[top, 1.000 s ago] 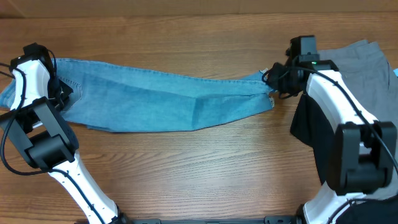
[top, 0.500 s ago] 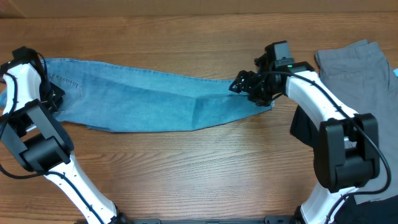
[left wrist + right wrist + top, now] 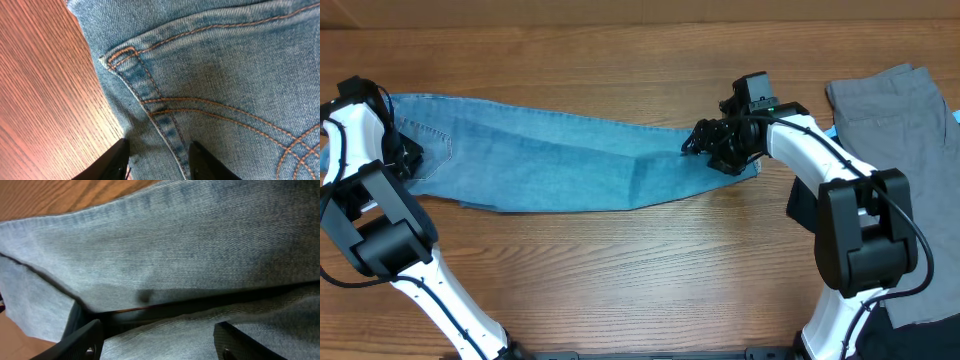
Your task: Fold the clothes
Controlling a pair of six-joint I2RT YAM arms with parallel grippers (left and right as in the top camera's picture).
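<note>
the jeans (image 3: pixel 570 160) lie flat on the table (image 3: pixel 620 260), long axis side to side, waist at the robot's left, hems at its right. only the left wrist view shows the orange pocket stitching (image 3: pixel 215 107), the left gripper (image 3: pixel 157 155) parted astride a seam. the right gripper (image 3: pixel 157 335) gapes wide over a leg fold, perhaps touching it.

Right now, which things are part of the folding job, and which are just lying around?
In the job: blue jeans, laid out long; left gripper at the pocket end; right gripper at the leg end.

Just lying about: grey garment, far right; black garment, just below it.
</note>
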